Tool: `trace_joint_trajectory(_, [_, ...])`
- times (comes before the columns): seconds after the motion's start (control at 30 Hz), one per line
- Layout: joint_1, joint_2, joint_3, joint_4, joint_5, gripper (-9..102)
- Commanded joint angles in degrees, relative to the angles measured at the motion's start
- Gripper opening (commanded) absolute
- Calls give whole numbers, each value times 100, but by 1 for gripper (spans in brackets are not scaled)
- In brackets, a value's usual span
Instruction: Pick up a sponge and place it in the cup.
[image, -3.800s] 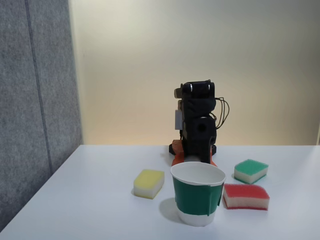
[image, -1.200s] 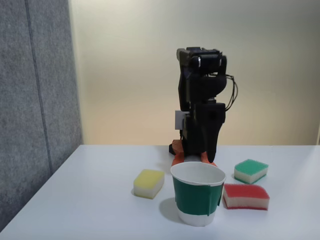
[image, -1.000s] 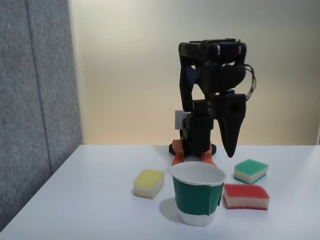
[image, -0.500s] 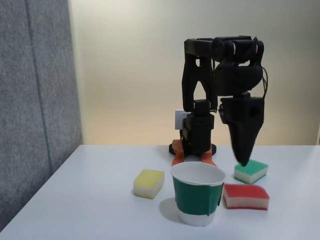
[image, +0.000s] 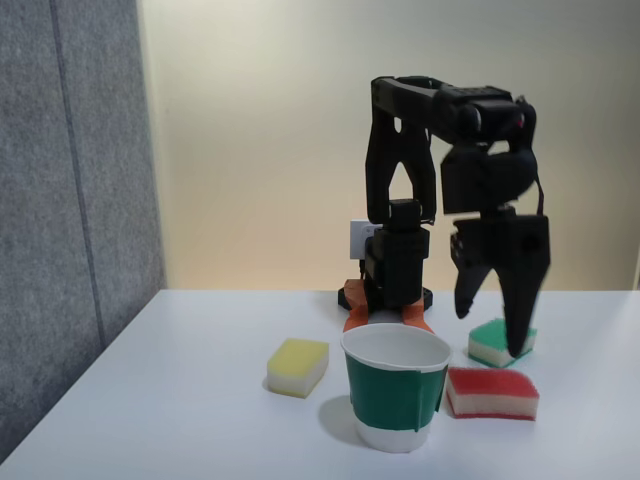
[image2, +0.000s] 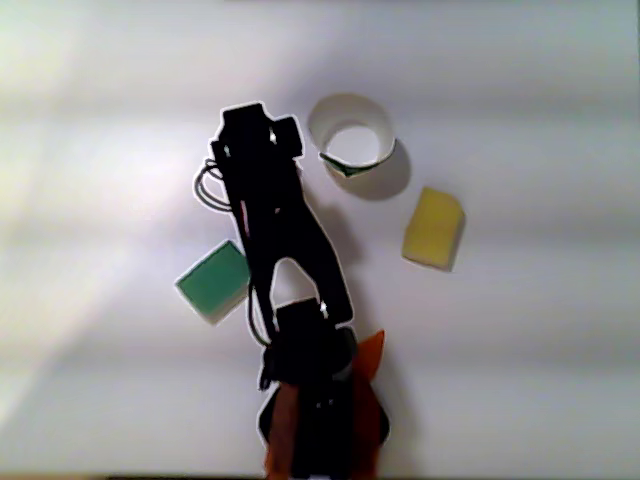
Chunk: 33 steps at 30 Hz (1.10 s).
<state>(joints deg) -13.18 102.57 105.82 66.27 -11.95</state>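
The red-topped sponge (image: 492, 393) lies flat on the white table, just right of the cup (image: 397, 400) in the fixed view. The cup is white paper with a dark green band and stands upright and empty. My gripper (image: 490, 334) hangs open above the sponge, fingers pointing down with nothing between them. One fingertip (image: 517, 350) overlaps the green-topped sponge behind. In the other view the arm's black head (image2: 258, 140) sits beside the cup (image2: 383, 120) and covers the sponge.
A green-topped sponge (image: 490, 345) (image2: 213, 283) lies behind the red one. A yellow sponge (image: 298, 366) (image2: 433, 228) lies on the cup's other side. The arm's base (image: 385, 295) stands at the back. A grey panel (image: 70, 200) walls the left.
The arm rose from its folded pose, swung right in the fixed view and came down over the sponges. Its fingers, together half a second ago, have spread apart.
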Motion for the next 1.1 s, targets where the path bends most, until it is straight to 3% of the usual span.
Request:
trace_joint_trajectory(0.0, [53, -123, -396, 18, -360, 45])
trace_joint_trajectory(0.4, [229, -527, -308, -316, -958, 45])
trace_joint_trajectory(1.07, [88, -554, 677, -1485, -853, 45])
